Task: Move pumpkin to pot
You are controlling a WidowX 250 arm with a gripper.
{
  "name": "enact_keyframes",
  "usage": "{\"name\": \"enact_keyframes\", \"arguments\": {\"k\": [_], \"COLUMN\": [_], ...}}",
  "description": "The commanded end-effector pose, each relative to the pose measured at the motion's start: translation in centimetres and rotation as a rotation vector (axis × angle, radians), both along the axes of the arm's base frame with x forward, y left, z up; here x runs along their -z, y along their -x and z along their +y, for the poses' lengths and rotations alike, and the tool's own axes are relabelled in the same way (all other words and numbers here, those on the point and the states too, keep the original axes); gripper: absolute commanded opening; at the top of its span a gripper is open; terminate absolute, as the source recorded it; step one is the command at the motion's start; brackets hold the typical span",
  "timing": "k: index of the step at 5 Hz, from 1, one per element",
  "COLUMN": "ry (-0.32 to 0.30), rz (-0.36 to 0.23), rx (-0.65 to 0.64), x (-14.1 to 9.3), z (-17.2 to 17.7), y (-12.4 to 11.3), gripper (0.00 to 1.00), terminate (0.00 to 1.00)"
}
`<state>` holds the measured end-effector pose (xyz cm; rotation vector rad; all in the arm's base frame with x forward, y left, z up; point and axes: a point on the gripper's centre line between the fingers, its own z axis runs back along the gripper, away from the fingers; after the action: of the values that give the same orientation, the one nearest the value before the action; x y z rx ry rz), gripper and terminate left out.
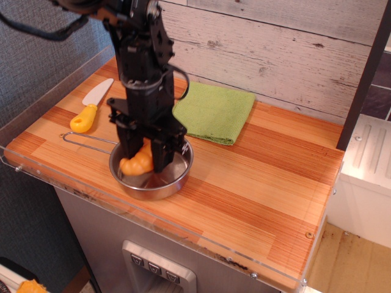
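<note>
The orange ridged pumpkin (137, 162) is held between the black fingers of my gripper (142, 163), down inside the pot. The pot (177, 178) is a shallow shiny steel pan near the front left edge of the wooden counter, its thin wire handle (85, 140) pointing left. My arm comes down from above and hides much of the pot's inside. I cannot tell whether the pumpkin touches the pot's bottom.
A white toy knife with a yellow handle (90, 107) lies at the left of the counter. A green cloth (214, 112) lies behind the pot near the plank wall. A clear plastic rim (55, 177) runs along the counter's front and left edges.
</note>
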<state>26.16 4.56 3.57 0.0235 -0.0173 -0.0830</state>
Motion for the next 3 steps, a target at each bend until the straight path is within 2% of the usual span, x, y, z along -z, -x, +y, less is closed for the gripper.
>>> {"name": "enact_keyframes", "arguments": {"k": [1,2,3], "ry": [-0.016,-0.024,-0.023], "rz": [-0.053,-0.037,-0.046], "rx": [-0.011,-0.005,0.015], "x": [-1.03,-0.89,-1.27], "z": [1.44,1.39,1.18], "y": [-0.04,-0.15,-0.29], "gripper": [0.0,1.0,1.0], "terminate": [0.0,0.0,0.0]}}
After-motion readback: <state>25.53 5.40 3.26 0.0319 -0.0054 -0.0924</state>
